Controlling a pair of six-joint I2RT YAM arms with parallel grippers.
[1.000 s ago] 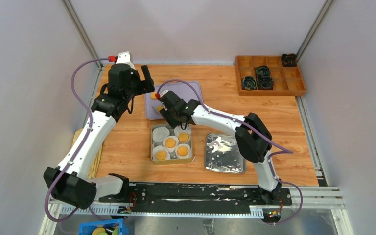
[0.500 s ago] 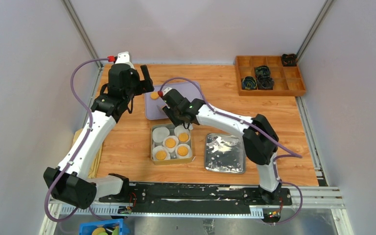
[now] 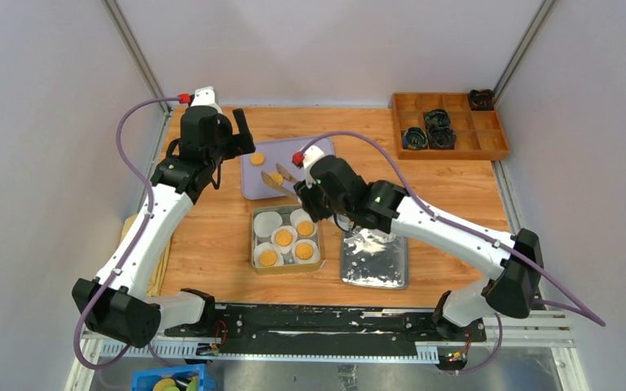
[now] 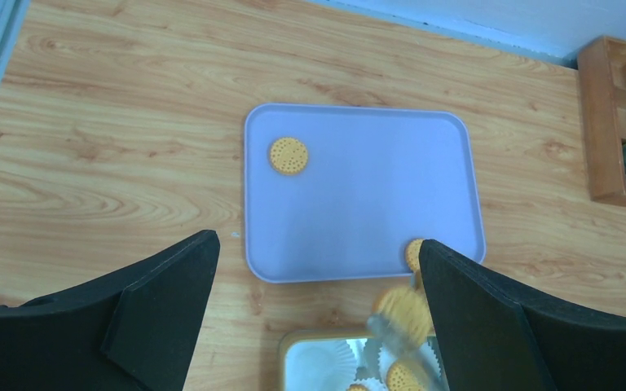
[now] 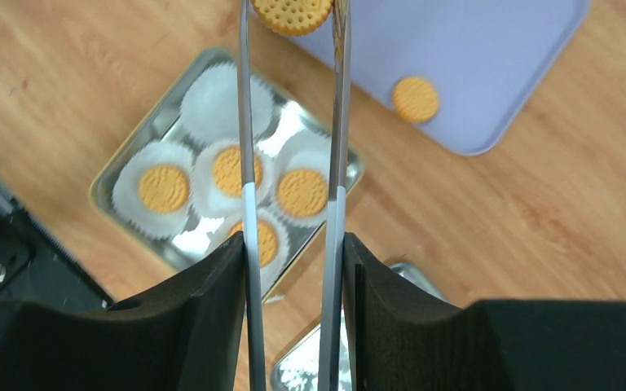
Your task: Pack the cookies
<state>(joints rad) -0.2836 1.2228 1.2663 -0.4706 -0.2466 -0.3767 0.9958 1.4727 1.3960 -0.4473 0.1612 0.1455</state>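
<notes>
Since half a second ago the right arm has swung its elbow out to the right, and the right gripper (image 5: 293, 261) has risen higher above the table. The left arm has not shifted.

The right gripper's fingers are pressed together on a pair of metal tongs (image 5: 246, 163). The tong tips pinch one cookie (image 5: 292, 12) by its edges and hold it in the air over the near edge of the tray, just far of the tin (image 5: 110, 175).

A second cookie (image 4: 288, 155) lies flat in the far left part of the tray. A third cookie (image 4: 414, 252) lies at the tray's near right edge, close to the one in the tongs.

Four more cookies (image 5: 163, 187) sit in the tin, each in its own white paper liner. One empty liner (image 5: 227, 102) lies in the tin's far left corner.

The left gripper (image 4: 316, 244) hangs by the far left corner of the tray with its fingers spread wide and nothing between them.

A shiny metal lid (image 3: 373, 255) lies flat on the table just to the right of the tin. A wooden box (image 3: 448, 124) with compartments stands at the far right, well apart from the tray, with dark items in some of its compartments.
</notes>
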